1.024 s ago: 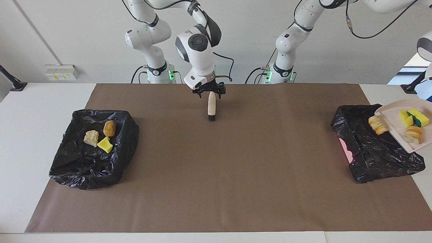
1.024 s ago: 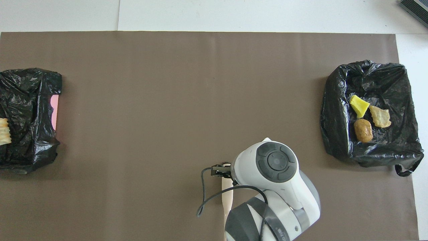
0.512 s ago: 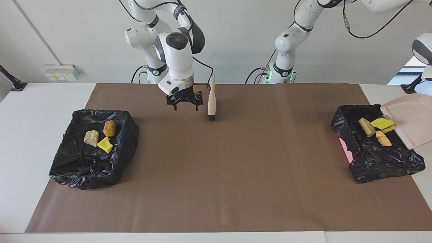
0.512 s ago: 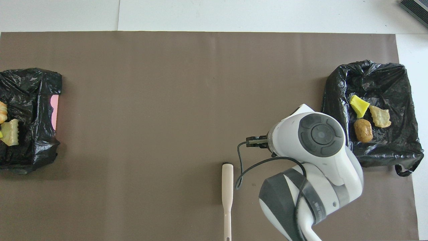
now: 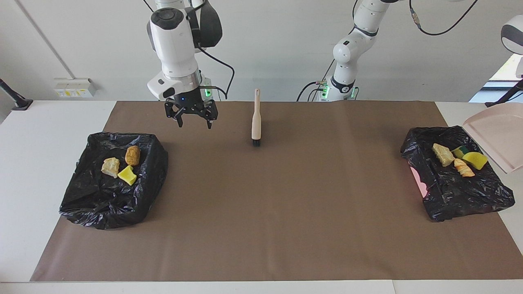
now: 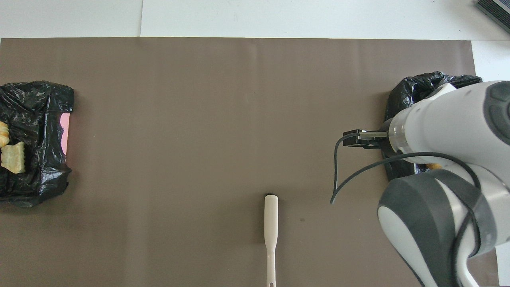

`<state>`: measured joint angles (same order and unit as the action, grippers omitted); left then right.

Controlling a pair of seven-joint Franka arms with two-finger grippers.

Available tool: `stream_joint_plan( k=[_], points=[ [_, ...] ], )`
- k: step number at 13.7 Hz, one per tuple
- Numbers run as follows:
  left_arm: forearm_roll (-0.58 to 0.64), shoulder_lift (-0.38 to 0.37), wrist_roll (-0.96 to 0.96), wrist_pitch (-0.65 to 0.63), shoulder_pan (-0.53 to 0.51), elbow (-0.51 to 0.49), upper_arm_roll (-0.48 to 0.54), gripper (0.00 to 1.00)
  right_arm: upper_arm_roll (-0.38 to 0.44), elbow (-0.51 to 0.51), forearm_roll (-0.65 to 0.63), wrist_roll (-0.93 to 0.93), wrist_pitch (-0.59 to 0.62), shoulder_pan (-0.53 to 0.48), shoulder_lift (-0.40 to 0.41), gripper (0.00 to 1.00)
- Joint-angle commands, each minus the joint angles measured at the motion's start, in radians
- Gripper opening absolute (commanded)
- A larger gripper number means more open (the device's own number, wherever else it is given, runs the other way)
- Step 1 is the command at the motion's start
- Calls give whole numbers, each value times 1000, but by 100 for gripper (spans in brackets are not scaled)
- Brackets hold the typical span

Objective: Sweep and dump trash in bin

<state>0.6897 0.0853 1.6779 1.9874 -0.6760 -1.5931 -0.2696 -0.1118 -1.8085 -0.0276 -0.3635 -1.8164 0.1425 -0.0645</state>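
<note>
At the left of the facing view, a bin lined with a black bag (image 5: pixel 102 204) is seen on the brown mat (image 5: pixel 261 228) that covers the table (image 5: pixel 41 143); three pieces of trash (image 5: pixel 127 175), one yellow, one tan and one brown, are gathered inside it. Above and just to its right in the frame, toward the upper left, the right gripper (image 5: pixel 191 119) is shown hanging over the mat between that bin and the brush, its jaws spread wide and nothing held in them. At the upper centre, the brush (image 5: pixel 256 122) is laid flat on the mat, bristles toward the camera and handle toward the robots, apart from both arms. At the right of the frame, a second black-bagged bin (image 5: pixel 461 196) is pictured with more scraps (image 5: pixel 443 154) lying in it: a tan lump, an orange-brown lump and yellow sponge with a green edge. At the far right edge, the pale pink dustpan (image 5: pixel 496 139) is held tilted in the air over that bin's rim, with no trash seen on it; the left gripper itself is cut off by the frame, its jaws closed narrow on the dustpan's unseen handle.
</note>
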Motion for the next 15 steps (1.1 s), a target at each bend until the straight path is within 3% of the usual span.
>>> stream_joint_plan(
  k=[1,4,7,9,11,15],
  points=[
    [-146,-28,-99,-71,21,-33,0,0,-6,86,-2,21,87,-47,-6,100],
    [-251,-38,-296,-192,148,-57,1,0,43,168,9,24,172,-54,-11,100],
    [-350,-45,-574,-217,294,-131,0,0,112,251,20,59,273,-54,-15,100],
    [-377,-44,-779,-220,404,-160,0,0,173,271,20,179,313,-54,-20,100],
    [-424,-29,-980,-222,513,-166,1,0,220,271,20,273,327,-54,-31,100],
    [-527,34,-1398,-202,702,-145,1,0,230,213,20,331,318,-51,-43,100]
  ],
)
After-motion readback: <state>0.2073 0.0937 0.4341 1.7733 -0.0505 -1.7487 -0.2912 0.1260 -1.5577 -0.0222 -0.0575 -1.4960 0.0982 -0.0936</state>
